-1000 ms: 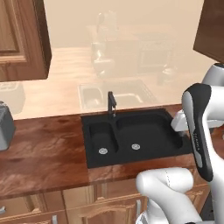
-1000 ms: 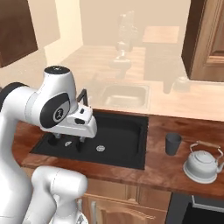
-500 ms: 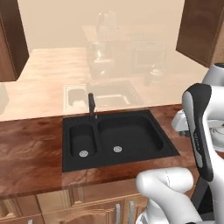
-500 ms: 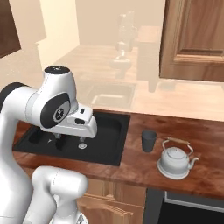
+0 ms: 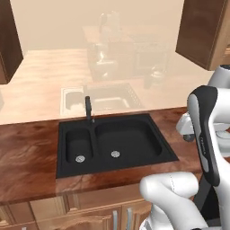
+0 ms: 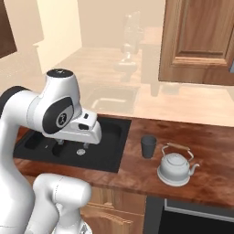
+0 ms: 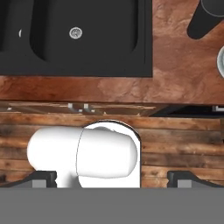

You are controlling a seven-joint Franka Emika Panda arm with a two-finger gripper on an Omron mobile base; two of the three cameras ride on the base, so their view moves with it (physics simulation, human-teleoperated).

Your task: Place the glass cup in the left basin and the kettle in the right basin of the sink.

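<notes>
The black sink (image 5: pixel 155 157) is set in the dark wood counter. Its narrow left basin (image 5: pixel 80 144) and wide right basin (image 5: pixel 128 140) each show a round silver drain. On the counter to the sink's right stands the small dark translucent glass cup (image 6: pixel 148 146), and just right of it the silvery kettle (image 6: pixel 176 168) with its arched handle. My gripper (image 6: pixel 72 144) hangs open and holds nothing above the floor and my own base, short of the counter, well left of the cup. From the hand, the right basin (image 7: pixel 100 30) is at top, the glass cup (image 7: pixel 208 17) at top right, and the kettle (image 7: pixel 221 61) only an edge.
A slim black faucet (image 5: pixel 89 108) rises behind the basins. Brown wall cabinets (image 6: pixel 196 41) hang above the counter on the right. Cabinet doors (image 5: pixel 90 211) run under the counter's front edge, and a dark opening (image 6: pixel 192 224) lies below the kettle.
The base has driven to the right, so the whole scene has slid left in both base views. The cup and kettle now sit nearer the arm. The gripper stays open.
</notes>
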